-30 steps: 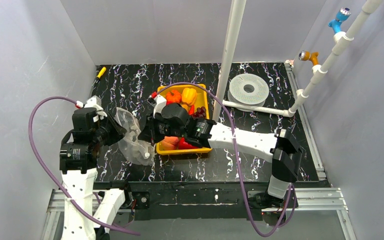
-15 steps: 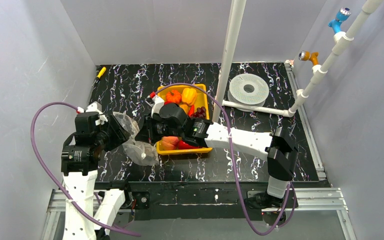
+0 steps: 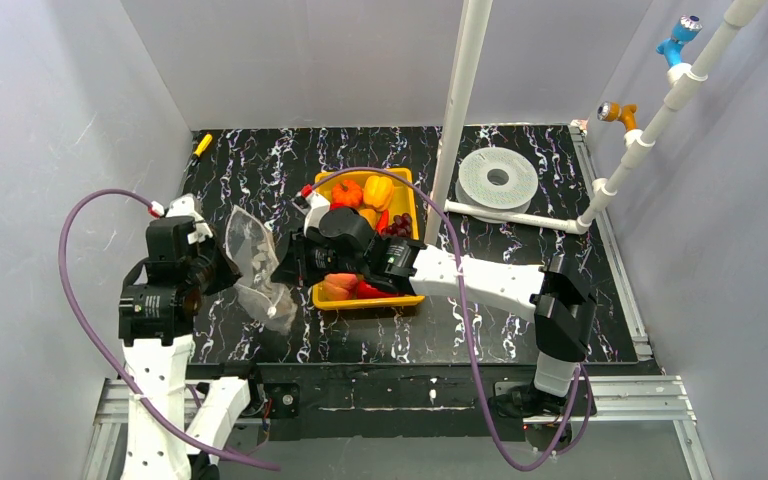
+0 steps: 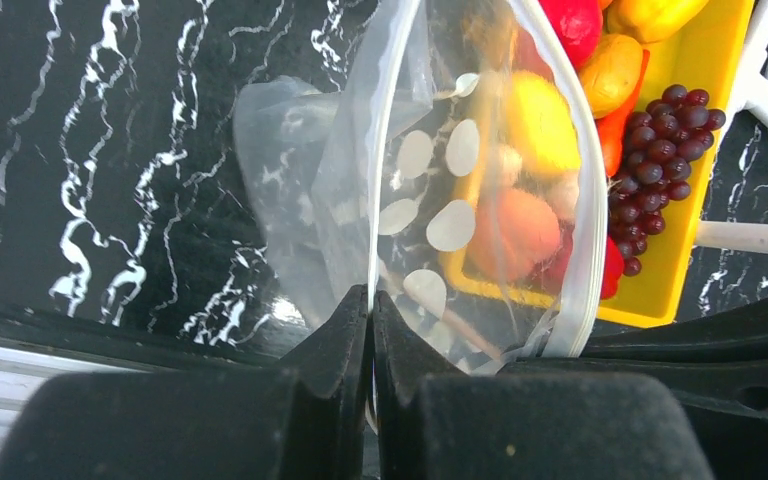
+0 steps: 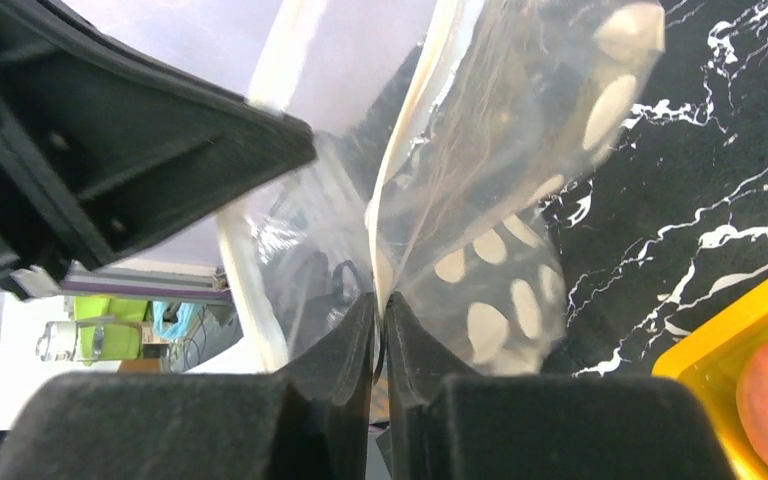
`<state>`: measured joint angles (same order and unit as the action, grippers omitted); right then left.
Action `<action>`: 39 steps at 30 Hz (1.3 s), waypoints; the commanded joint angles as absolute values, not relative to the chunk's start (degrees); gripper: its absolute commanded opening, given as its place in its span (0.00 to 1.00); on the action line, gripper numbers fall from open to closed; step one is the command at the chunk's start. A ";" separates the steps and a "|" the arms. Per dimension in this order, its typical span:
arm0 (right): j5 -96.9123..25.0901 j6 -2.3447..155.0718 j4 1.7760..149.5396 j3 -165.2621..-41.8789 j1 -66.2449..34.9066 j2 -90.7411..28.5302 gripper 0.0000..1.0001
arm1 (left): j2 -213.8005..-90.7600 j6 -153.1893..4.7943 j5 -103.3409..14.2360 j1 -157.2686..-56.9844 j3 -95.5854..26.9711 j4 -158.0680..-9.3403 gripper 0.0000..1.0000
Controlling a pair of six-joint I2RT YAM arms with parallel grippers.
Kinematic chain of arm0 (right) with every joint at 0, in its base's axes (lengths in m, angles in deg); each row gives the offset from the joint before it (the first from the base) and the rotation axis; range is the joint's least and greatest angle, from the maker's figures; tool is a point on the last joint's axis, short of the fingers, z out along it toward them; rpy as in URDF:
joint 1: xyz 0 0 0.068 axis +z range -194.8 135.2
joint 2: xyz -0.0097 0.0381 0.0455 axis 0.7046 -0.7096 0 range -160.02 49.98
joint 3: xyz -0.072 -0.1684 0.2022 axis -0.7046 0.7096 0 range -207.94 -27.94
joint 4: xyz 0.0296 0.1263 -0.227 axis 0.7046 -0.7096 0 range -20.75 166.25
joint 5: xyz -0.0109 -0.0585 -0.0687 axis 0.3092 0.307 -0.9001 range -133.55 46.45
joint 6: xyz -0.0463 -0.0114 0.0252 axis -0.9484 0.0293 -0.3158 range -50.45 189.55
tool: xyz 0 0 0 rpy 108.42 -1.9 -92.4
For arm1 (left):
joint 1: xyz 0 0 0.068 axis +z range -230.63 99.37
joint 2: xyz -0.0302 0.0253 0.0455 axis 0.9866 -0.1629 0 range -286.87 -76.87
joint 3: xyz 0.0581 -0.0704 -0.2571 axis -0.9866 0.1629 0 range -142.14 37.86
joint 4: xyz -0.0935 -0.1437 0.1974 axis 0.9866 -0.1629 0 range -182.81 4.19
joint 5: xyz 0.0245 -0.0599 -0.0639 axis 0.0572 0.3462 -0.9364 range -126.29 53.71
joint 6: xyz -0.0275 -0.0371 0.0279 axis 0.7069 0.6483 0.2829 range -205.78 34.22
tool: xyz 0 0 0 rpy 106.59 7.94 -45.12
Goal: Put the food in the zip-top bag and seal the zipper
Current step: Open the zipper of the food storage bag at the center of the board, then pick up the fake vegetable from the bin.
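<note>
The clear zip-top bag (image 3: pixel 255 265) hangs between my two grippers, left of the yellow tray (image 3: pixel 408 210). My left gripper (image 3: pixel 222 262) is shut on one mouth edge; in the left wrist view (image 4: pixel 372 310) its jaws pinch the zipper strip (image 4: pixel 385 170). My right gripper (image 3: pixel 285 268) is shut on the other edge, seen pinched in the right wrist view (image 5: pixel 380 310). The bag (image 5: pixel 500 170) holds no food that I can see. The food lies in the tray: an orange fruit (image 3: pixel 346 192), a yellow pepper (image 3: pixel 379 190), purple grapes (image 4: pixel 660 130), a peach-coloured fruit (image 3: pixel 338 286).
A white vertical pipe (image 3: pixel 465 90) stands right of the tray. A grey round disc (image 3: pixel 498 178) lies at the back right. A small yellow object (image 3: pixel 202 144) lies at the back left corner. Grey walls close in on both sides.
The bag still hangs between the two grippers. My left gripper has shifted slightly back and left; the right gripper has stayed nearly in place.
</note>
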<state>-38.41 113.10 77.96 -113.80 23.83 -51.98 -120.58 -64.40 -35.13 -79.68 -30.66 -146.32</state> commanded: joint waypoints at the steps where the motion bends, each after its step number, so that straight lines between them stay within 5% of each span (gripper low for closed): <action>1: -36.77 114.96 79.10 -111.50 23.38 -51.90 0.17 | -124.44 -71.73 -34.02 -79.75 -33.41 -148.25 0.00; 6: -34.11 114.54 76.63 -112.74 21.51 -52.88 0.24 | -129.62 -72.25 -39.26 -82.44 -31.95 -145.53 0.00; 12: -41.54 103.62 64.77 -113.96 21.04 -51.01 0.51 | -130.74 -73.13 -44.29 -83.00 -25.37 -138.13 0.00; 18: -46.02 94.06 56.93 -111.32 21.03 -45.20 0.58 | -129.25 -75.39 -46.00 -83.04 -20.01 -132.53 0.00; 22: -48.34 91.00 52.57 -109.29 20.61 -40.81 0.75 | -126.77 -74.66 -47.01 -83.00 -17.25 -128.97 0.00; 39: -51.80 74.52 34.67 -112.71 13.21 -49.09 0.87 | -119.21 -74.31 -48.92 -83.00 -9.55 -121.10 0.00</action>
<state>-51.25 82.16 40.09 -110.09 13.23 -46.66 -119.53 -73.59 -47.53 -82.89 -10.19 -123.12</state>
